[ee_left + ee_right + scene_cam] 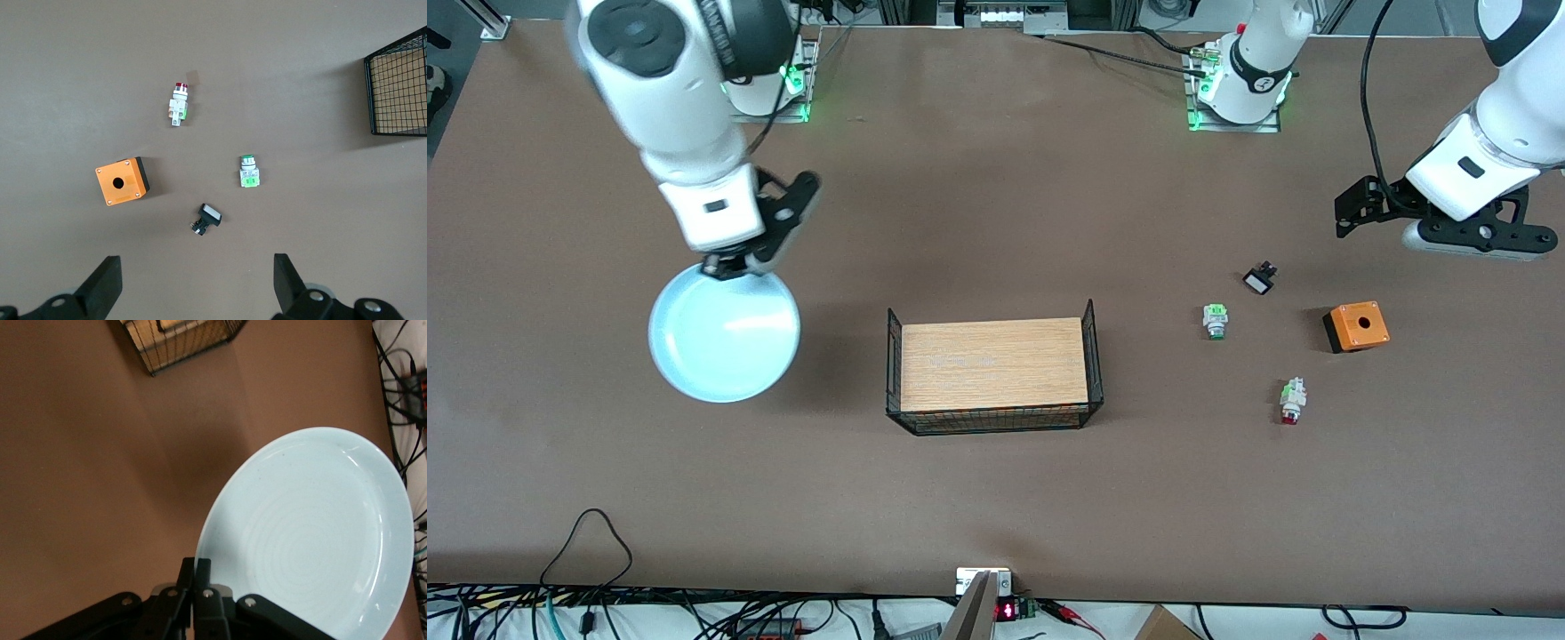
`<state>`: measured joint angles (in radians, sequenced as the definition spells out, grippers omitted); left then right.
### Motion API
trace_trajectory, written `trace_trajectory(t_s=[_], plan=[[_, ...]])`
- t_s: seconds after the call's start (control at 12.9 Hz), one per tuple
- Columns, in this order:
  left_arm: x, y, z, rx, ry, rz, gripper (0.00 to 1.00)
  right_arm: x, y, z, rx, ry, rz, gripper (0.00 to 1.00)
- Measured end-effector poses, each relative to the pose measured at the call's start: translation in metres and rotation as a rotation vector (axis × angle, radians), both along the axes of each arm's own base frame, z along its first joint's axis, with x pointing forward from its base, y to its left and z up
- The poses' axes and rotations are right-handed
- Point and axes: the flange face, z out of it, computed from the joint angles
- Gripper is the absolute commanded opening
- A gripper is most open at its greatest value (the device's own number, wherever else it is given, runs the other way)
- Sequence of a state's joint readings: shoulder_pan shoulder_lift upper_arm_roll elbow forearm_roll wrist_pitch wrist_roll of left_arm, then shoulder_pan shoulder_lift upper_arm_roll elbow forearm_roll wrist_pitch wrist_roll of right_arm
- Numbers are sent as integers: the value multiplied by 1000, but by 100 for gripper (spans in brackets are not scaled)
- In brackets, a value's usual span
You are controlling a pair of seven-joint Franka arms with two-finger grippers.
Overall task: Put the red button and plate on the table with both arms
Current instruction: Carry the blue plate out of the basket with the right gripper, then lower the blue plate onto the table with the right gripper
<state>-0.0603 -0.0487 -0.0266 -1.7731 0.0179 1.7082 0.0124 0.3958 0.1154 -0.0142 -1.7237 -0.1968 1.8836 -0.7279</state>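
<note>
The pale blue plate (725, 333) (313, 533) hangs over the table (996, 196) toward the right arm's end. My right gripper (725, 265) (201, 570) is shut on its rim. The red button (1292, 402) (178, 105) lies on its side on the table toward the left arm's end, nearer the front camera than the other small parts. My left gripper (1356, 209) (195, 277) hovers open over bare table near those parts, nothing between its fingers.
A green-capped button (1215, 321) (249, 173), a small black switch (1260, 279) (207, 219) and an orange box with a hole (1356, 326) (121, 181) lie near the red button. A wooden board framed by black wire mesh (994, 364) stands mid-table.
</note>
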Motion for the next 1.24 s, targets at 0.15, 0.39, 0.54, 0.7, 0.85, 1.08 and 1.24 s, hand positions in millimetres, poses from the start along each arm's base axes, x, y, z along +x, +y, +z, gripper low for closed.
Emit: trace_trajectory(t_s=[0.15,0.39,0.54,0.7,0.85,1.08,1.24], plan=[[0,0,0,0,0,0,100,12,-43,-25,4,7,-75,0],[0,0,0,0,0,0,100,12,-71,-81,10,25,-171,0],[0,0,0,0,1,0,100,7,-78,-123,22,25,-215,0],[0,0,-1,0,4,-1,100,0,-90,-160,40,13,-263,0],[0,-1,-1,0,5,-1,100,-9,-97,-185,52,11,-303,0],[0,-1,-1,0,6,-1,100,-19,-101,-216,72,-3,-391,0],[0,-1,-1,0,6,-1,100,-22,-100,-238,80,-2,-428,0]])
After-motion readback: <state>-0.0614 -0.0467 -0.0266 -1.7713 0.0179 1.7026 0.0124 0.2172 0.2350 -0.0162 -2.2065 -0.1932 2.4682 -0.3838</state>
